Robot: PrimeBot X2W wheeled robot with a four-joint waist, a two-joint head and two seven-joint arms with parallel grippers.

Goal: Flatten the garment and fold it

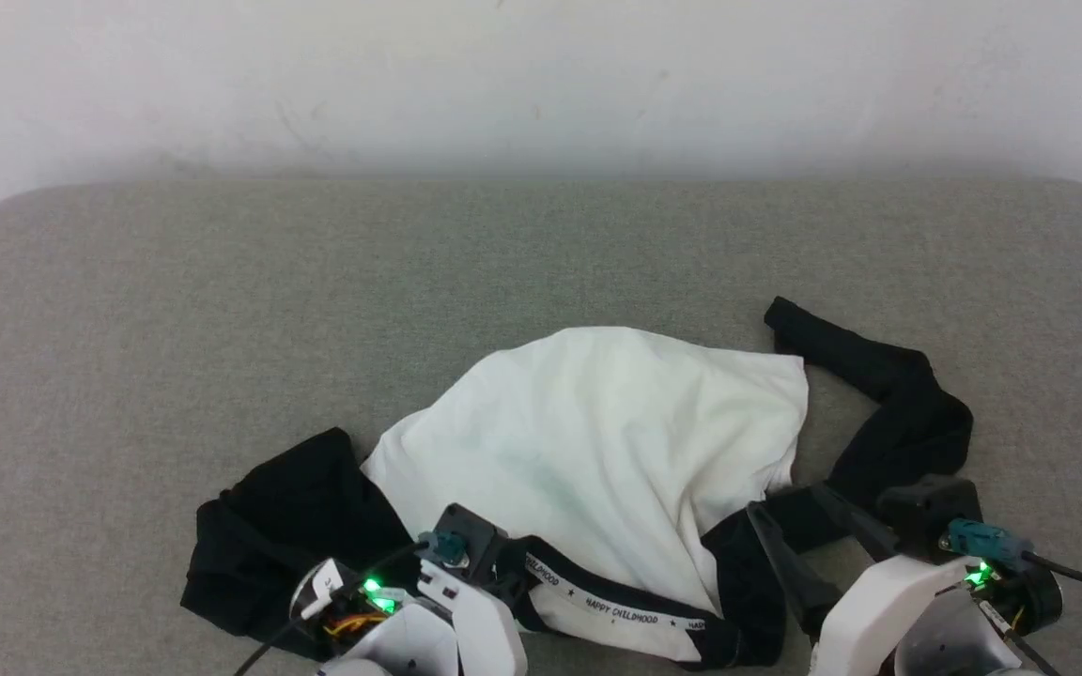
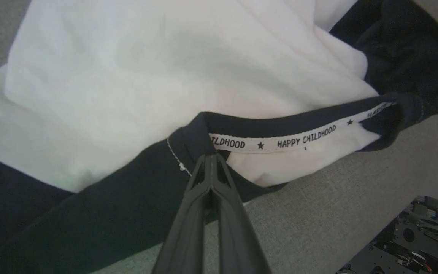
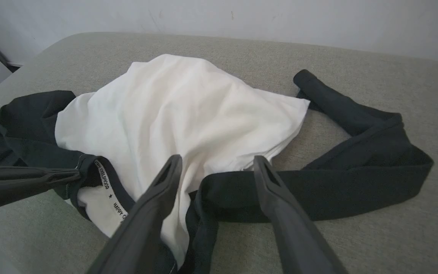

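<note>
On the grey woven pad point(image 1: 128, 282), the soft rumpled garment point(image 1: 597, 422) (sprawled sideways, collar point(image 2: 280, 123) toward its near edge) is being pinched by the left gripper point(image 2: 211, 156) — the right gripper point(image 3: 217, 160) is being held spread.

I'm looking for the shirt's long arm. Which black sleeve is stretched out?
The sleeve on the robot's right, snaking out beside the white body; the left-side sleeve lies scrunched in a heap.

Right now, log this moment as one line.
garment: crumpled, unfolded | left gripper: shut on neck band | right gripper: open, over black sleeve
</note>
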